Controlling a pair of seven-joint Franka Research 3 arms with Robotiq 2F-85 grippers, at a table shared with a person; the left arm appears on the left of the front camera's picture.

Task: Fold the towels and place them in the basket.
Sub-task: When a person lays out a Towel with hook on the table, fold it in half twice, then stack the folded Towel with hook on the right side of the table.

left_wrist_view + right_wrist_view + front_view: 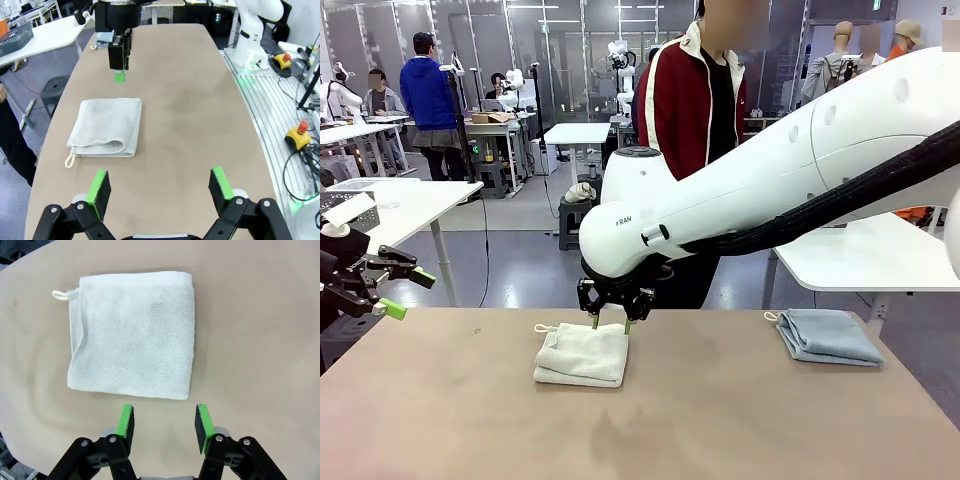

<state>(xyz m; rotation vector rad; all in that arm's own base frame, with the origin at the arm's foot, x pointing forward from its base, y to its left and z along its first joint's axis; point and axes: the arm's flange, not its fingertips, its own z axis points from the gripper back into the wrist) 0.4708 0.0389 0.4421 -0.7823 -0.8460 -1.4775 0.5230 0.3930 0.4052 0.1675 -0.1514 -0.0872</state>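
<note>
From the front, my right gripper hangs over the far edge of the folded cream-white towel, its green fingertips at the towel's twelve o'clock side; I cannot tell from here whether they touch the cloth. My right wrist view settles more: the jaws stand part-way apart with nothing between them, the pads over bare table, and the towel lies just beyond them at twelve o'clock, its hanging loop at the ten o'clock corner. My left gripper sits at nine o'clock in the front view, off the table's edge, fingers spread wide and holding nothing. Its own wrist camera shows those fingers wide apart above bare tabletop, with the cream-white towel at eleven o'clock and my right gripper past it at twelve. The pale blue towel, folded, lies at three o'clock on the table in the front view, well apart from the cream one; the left wrist view catches just a corner of it behind my right gripper. That same view shows a dark mesh basket on a white side table at ten o'clock. A person in a red jacket stands across the table.
</note>
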